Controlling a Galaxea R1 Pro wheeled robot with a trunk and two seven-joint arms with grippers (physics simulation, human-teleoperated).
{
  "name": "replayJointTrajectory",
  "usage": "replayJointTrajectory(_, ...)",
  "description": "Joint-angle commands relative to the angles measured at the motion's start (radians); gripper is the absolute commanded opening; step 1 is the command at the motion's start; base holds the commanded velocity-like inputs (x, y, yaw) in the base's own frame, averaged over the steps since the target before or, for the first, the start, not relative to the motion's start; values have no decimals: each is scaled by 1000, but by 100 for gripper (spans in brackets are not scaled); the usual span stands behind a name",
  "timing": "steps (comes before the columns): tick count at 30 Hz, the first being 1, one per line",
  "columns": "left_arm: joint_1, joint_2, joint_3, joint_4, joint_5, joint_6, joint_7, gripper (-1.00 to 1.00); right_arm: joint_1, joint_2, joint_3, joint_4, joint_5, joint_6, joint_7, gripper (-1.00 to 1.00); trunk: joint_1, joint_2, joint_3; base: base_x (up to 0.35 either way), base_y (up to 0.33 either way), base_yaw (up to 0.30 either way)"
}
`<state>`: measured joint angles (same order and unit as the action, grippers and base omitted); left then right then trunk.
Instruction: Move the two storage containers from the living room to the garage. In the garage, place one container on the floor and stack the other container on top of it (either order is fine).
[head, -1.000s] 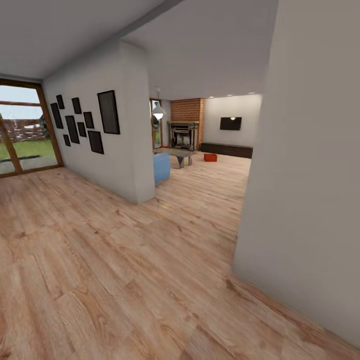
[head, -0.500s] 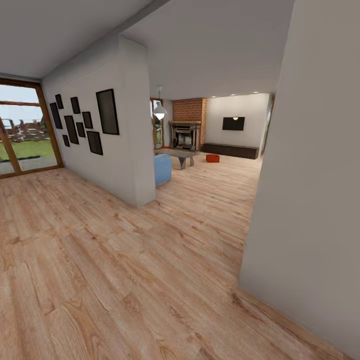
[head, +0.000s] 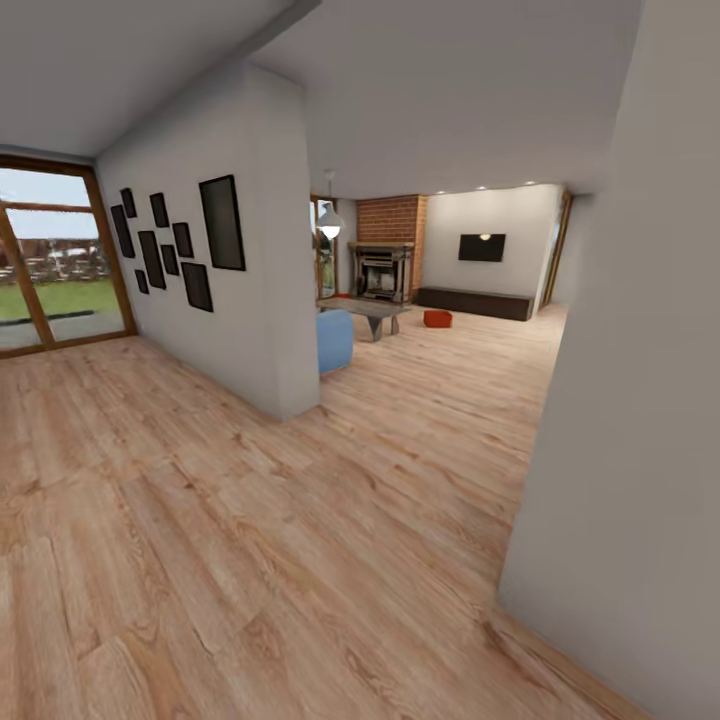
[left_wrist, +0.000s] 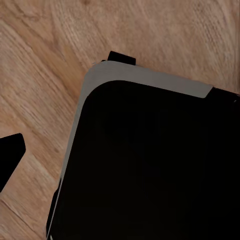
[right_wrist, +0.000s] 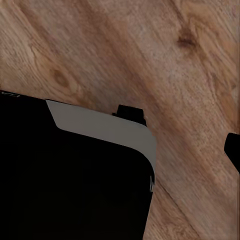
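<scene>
Far down the living room (head: 470, 330), one small red-orange storage container (head: 437, 318) sits on the pale wood plank floor (head: 250, 520), between a low grey table (head: 372, 312) and a long dark cabinet (head: 474, 302); its contents are too distant to tell. A brick fireplace (head: 385, 255) stands behind. Smooth white walls (head: 640, 400) frame the view. Both wrist views show a black, grey-edged robot base (left_wrist: 150, 165) over wood grain; whether either gripper's jaws are open or closed cannot be told.

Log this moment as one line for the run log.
phase: driving to living room | bin: on wood floor near fireplace | holding: nothing seen | obstacle: wall close on right
</scene>
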<state>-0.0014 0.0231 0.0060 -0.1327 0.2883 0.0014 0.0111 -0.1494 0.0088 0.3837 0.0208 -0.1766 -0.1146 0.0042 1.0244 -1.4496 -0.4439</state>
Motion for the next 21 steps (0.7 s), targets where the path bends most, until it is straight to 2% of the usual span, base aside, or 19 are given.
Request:
replayJointTrajectory(1,0,0,0,-1,5,0,1,100,-1,0,9,2,-10,-4,0,100,1,0,-1,325,0,246)
replayJointTrajectory(8,0,0,0,-1,5,0,1,100,-1,-1,9,2,-11,-4,0,100,1,0,-1,325,0,238)
replayJointTrajectory(21,0,0,0,-3,5,0,1,100,-1,-10,9,2,-14,-7,0,100,1,0,-1,325,0,22)
